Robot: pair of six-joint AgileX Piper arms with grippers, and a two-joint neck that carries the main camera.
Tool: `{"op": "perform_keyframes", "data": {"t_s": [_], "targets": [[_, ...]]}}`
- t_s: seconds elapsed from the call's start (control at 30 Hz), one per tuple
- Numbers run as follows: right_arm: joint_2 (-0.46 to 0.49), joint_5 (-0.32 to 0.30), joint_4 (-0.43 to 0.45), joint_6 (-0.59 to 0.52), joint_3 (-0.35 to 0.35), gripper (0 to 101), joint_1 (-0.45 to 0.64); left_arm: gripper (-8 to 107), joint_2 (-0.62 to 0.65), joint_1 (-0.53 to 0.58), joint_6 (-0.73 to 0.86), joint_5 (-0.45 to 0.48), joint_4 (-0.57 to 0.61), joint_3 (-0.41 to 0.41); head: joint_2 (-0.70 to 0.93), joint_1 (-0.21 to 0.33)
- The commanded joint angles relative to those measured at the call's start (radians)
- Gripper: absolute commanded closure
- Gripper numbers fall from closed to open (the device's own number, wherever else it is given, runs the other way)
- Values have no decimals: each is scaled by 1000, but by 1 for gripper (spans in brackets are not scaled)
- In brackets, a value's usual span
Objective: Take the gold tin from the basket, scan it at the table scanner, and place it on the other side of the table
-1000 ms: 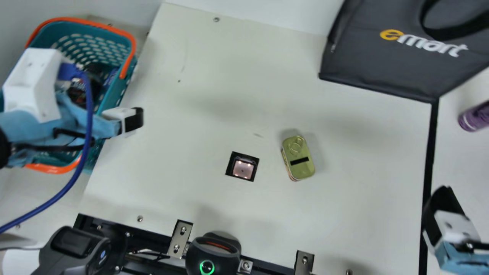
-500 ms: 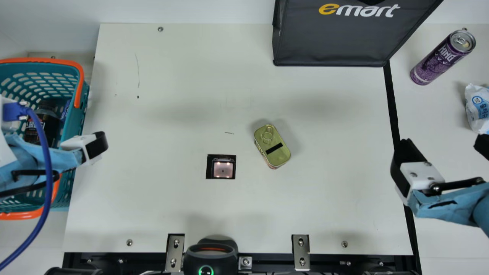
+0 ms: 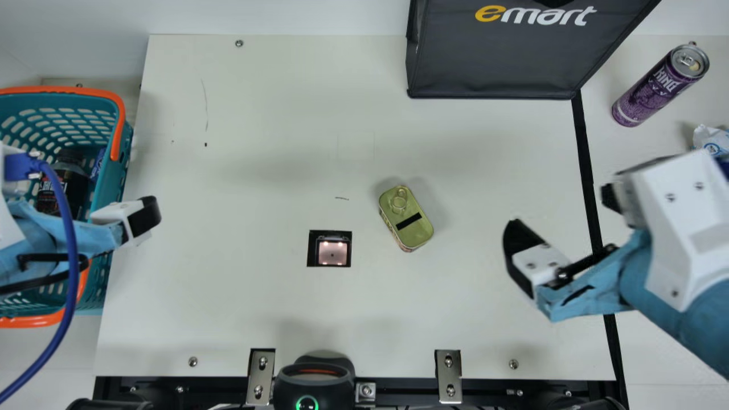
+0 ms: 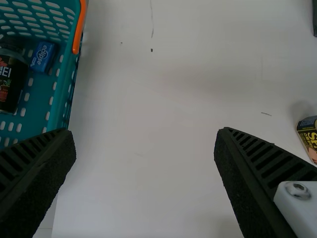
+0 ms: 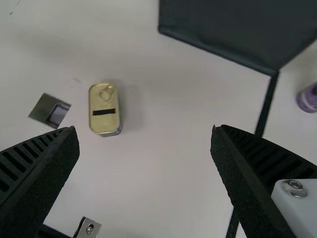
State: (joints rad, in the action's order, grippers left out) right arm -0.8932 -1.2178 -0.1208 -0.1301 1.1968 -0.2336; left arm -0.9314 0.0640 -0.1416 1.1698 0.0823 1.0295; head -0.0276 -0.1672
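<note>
Since the gold tin (image 3: 406,219) is out on the table (image 3: 256,313) already, lid up & lying askew near the scanner (image 3: 332,252), on the side toward the black line (image 3: 586,165), next job is prob. a pick from there rather than from the basket (image 3: 115,176). Should handle stiff & fairly heavy for its size, w/ slick metal faces; not fragile, tho the pull ring (image 3: 398,199) could snag or get bent up (keep pads off it, pls). Best hold: across the two long sides, approx. mid-body, low enough to bite the wall & not just the lid's rim; a grip on one end would prob. let it swivel. R gripper (image 5: 145,131) has its fingers wide apart w/ nothing btwn them, well off the tin; R arm (image 3: 638,279) slants in from the main view's right edge, across the black line, fingers angled toward the tin's side of the table. It'd need to go farther in & lower, w/ the wrist turned to suit the tin's slant. L gripper (image 4: 143,135) is by the basket's inner edge, fingers also spread, empty.
</note>
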Motion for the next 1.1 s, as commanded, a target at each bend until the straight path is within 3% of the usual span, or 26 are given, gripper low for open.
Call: {"op": "perform_keyframes", "data": {"t_s": [0.0,0.23,0.43,1.07], "targets": [[-18,-2,-35,-37,-7,6,-7,9,0,0,0,0,0,0,0,29],[-98,-2,-126,-117,-35,6,-3,9,0,0,0,0,0,0,0,29],[-179,7,-150,-138,-46,6,-19,9,0,0,0,0,0,0,0,29],[-406,192,-64,71,-91,6,-284,9,0,0,0,0,0,0,0,29]]}}
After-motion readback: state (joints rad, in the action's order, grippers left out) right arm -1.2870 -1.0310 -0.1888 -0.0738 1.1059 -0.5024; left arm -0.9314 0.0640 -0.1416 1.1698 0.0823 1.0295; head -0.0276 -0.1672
